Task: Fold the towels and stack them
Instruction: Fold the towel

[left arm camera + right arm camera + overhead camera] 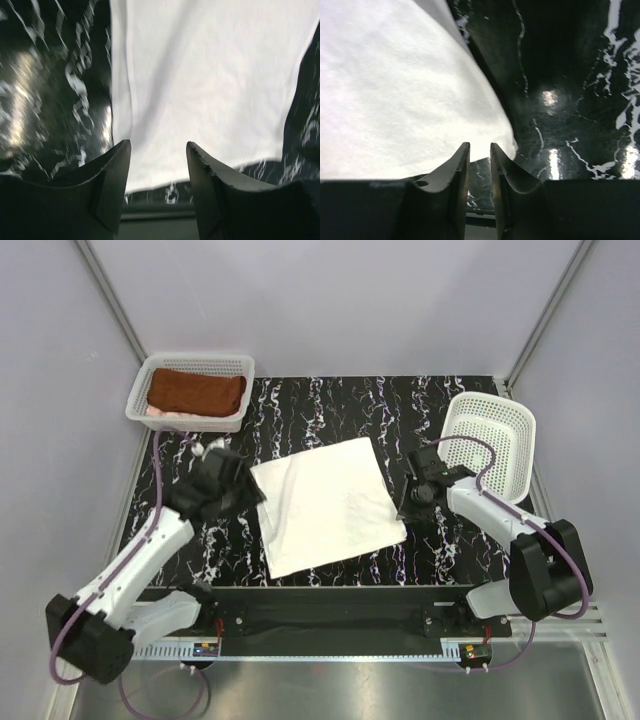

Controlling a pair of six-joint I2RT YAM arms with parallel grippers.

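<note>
White towel (325,505) flat; your left gripper (158,145) at its 9 o'clock, jaws apart, empty; right gripper (479,145), 3 o'clock, jaws barely apart, empty.

Pink towel (162,412) mostly hidden beneath rust-brown towel (197,392); white towel (325,505) cropped in both wrist views.

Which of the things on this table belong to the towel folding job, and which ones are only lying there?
For the job:
white towel, spread out mid-table
rust-brown towel, in the left basket
pale pink towel, barely showing beneath it
left basket

Only lying there:
right basket, tilted and empty
</note>
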